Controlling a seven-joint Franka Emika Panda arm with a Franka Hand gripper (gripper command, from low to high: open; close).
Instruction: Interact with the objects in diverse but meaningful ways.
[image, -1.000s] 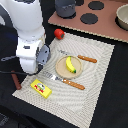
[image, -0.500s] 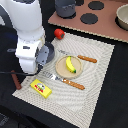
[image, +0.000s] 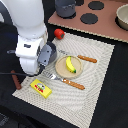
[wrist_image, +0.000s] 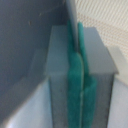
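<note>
Teal-padded, pinching the gripper (wrist_image: 76, 67) shut on a thin grey strip (wrist_image: 73, 20), leaving the yellow banana (image: 70, 64) on its plate (image: 59, 71) and the red tomato (image: 59, 33) and yellow block (image: 41, 88) on the mat, seemingly barely starting.

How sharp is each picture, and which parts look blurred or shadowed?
Exterior view: evenly lit but soft; the banana and the tomato stay recognisable, and the arm darkens the mat beneath it. Wrist view: strongly out of focus; the closed green pads and grey fingers of the claw and the mat's weave are readable.
</note>
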